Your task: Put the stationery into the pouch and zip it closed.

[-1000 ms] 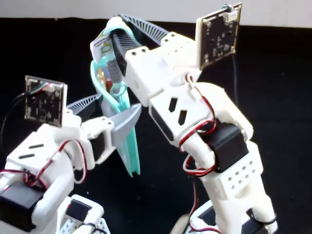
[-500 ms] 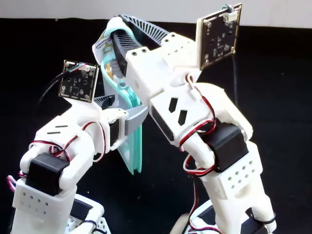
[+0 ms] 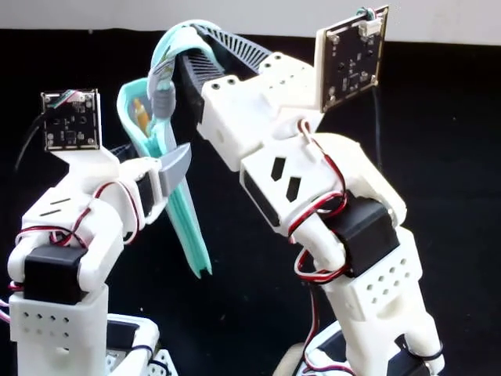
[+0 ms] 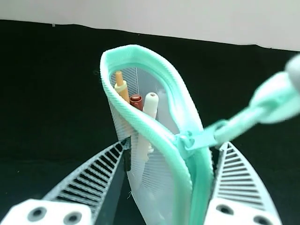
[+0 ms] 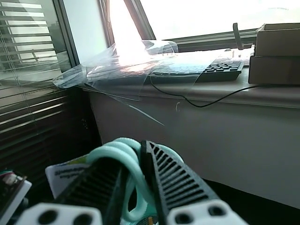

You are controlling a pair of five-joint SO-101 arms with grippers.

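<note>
The pouch hangs in the air above the black worktop, upright, with its teal mouth gaping at the top. The stationery is already inside; three pen ends, one orange-tipped, one brown and one white, poke up just under the rim. The slider sits partway along the zip. The teeth are joined on one side of it and wide apart on the other, and the pull tab is drawn out to the side by its teal strap.

The right pincer is clamped on the pull tab's strap. The left pincer is closed across the pouch's body lower down, one finger on each face.

A second ago the left arm sat lower, pinching the pouch near its middle. It then rose in close against the right arm, and now it has swung out to the left. The pouch has tilted with it, and its mouth has bellied open on that side.

To my eye the filling is done and only the zipping is left. The right pincer already holds the tab's strap, so neither pincer has to let go to pull the zip.
</note>
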